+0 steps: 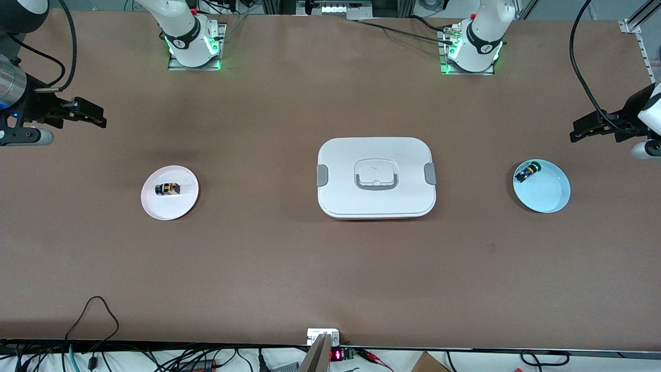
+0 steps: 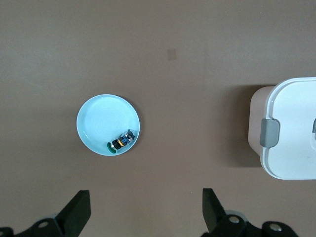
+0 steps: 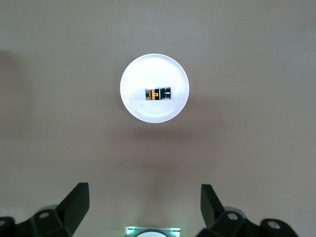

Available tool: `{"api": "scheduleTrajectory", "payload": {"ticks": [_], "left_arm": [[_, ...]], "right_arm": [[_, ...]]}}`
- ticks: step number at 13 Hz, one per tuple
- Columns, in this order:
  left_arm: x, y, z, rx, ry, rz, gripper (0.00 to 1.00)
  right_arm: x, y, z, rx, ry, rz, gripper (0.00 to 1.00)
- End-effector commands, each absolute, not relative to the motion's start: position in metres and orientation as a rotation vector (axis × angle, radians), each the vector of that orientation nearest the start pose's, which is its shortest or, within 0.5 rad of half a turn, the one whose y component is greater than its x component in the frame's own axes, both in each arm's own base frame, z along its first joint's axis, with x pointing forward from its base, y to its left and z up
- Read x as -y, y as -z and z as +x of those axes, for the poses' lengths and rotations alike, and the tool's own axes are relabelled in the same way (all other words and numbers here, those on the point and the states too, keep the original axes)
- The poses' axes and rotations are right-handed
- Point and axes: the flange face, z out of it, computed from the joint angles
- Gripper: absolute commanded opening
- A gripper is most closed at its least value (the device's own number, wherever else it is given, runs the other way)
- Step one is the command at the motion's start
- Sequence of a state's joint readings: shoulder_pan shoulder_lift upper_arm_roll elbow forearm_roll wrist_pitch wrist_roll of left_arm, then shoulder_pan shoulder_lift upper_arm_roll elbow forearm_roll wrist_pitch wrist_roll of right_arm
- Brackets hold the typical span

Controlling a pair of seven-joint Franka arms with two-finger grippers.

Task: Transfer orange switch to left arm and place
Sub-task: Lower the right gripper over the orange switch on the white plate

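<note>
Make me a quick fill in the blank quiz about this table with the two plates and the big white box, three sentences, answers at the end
1. The orange switch lies on the ____ plate.
2. The part with the green cap lies on the ____ plate.
3. Between the two plates stands the white ____, lid on.
4. The left gripper and right gripper are both ____, holding nothing.

Answers: pink; blue; box; open

Even, bright overhead light falls on the brown table (image 1: 289,268), with soft, faint shadows. The white box (image 1: 376,177) casts a dim shadow beside it in the left wrist view. The pink plate (image 3: 154,88) glares almost white in the right wrist view. Green lamps glow at both arm bases. Focus is sharp throughout.
</note>
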State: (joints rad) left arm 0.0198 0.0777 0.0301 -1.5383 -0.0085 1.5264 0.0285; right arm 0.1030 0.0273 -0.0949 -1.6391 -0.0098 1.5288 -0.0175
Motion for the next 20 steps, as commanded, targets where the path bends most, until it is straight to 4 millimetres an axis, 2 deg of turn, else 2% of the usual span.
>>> {"api": "scheduleTrajectory", "payload": {"ticks": [1, 5, 8, 12, 15, 18, 20], "left_arm": [[-0.030, -0.596, 0.575, 0.012, -0.145, -3.137, 1.00], [-0.030, -0.596, 0.575, 0.012, -0.145, -3.137, 1.00], [-0.030, -0.595, 0.575, 0.010, -0.147, -3.137, 1.00], [-0.030, -0.596, 0.575, 0.010, -0.145, -3.137, 1.00], [-0.030, -0.594, 0.575, 0.010, -0.149, -3.137, 1.00], [-0.030, -0.595, 0.575, 0.010, -0.147, -3.137, 1.00], [-0.030, -0.595, 0.575, 0.007, -0.147, -3.137, 1.00]], "right_arm": [[-0.003, -0.577, 0.549, 0.002, -0.197, -3.130, 1.00], [-0.011, -0.573, 0.557, -0.084, -0.154, -3.145, 1.00], [-0.014, -0.553, 0.576, -0.079, -0.110, -3.154, 1.00], [-0.017, -0.501, 0.597, -0.077, -0.201, -3.155, 1.00], [-0.019, -0.472, 0.610, -0.072, -0.223, -3.163, 1.00], [-0.031, -0.413, 0.622, -0.048, -0.285, -3.160, 1.00], [-0.031, -0.370, 0.614, -0.002, -0.245, -3.160, 1.00]]}}
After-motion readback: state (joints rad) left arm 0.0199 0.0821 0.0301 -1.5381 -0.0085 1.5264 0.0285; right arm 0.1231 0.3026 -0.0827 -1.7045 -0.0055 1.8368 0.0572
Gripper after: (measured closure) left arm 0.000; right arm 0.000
